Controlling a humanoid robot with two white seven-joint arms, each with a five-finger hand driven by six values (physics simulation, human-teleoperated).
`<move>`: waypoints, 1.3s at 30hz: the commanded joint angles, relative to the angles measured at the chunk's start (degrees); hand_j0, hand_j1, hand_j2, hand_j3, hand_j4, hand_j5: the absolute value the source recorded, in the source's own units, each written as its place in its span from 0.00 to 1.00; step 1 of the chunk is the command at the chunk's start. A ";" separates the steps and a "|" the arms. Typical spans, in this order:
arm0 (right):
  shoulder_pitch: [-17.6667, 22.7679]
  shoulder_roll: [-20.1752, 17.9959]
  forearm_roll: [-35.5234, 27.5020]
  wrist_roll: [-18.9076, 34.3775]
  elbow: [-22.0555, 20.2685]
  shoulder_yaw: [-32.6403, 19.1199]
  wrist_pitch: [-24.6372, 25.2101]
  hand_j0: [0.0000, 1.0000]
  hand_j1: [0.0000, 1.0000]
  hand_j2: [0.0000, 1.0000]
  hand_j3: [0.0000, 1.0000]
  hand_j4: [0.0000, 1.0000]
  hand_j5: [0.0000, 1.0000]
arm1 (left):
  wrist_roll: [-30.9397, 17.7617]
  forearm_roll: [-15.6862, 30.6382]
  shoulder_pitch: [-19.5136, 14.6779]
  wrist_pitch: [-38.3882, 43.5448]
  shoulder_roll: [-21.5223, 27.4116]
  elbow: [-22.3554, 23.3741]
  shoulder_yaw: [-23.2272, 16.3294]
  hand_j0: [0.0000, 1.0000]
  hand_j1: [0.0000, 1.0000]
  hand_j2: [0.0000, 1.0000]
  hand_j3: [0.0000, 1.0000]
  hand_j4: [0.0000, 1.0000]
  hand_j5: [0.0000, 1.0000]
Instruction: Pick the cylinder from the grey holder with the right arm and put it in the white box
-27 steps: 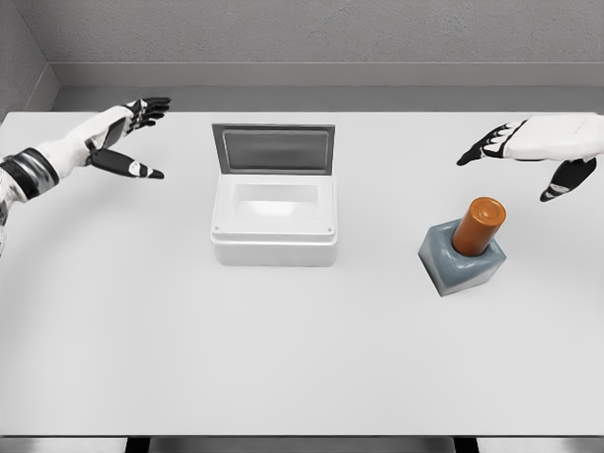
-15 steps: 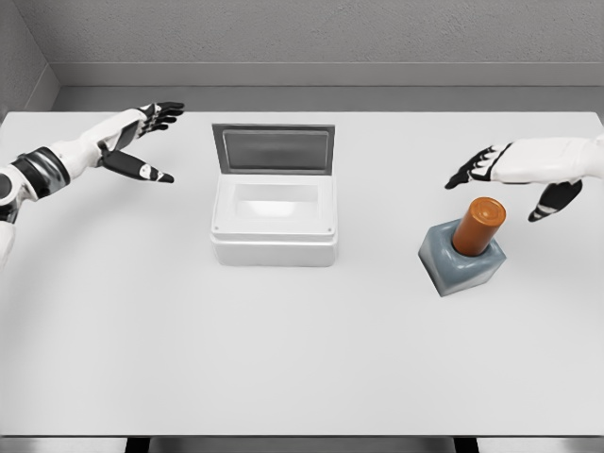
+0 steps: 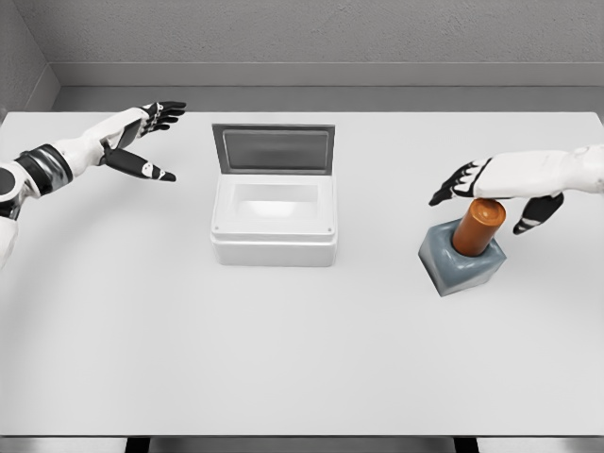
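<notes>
Wide white table seen from above, with an open white rectangular box, grey-lined lid raised at its back edge, sitting a little left of centre. At far left, white robot arm reaching in over the table, left hand with black fingers spread and holding nothing, well apart from the box. At right, small grey block-shaped holder with an orange cylinder standing tilted in it, and just above the cylinder's top the right hand, fingers spread with thumb to the right, grasping nothing.
</notes>
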 commanded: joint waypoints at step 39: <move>-0.44 -4.40 -0.04 0.37 -8.48 -0.85 0.12 0.87 0.87 0.87 0.87 0.87 0.87 | 0.01 0.24 -0.09 0.09 0.31 -0.49 -1.95 1.00 1.00 1.00 1.00 1.00 1.00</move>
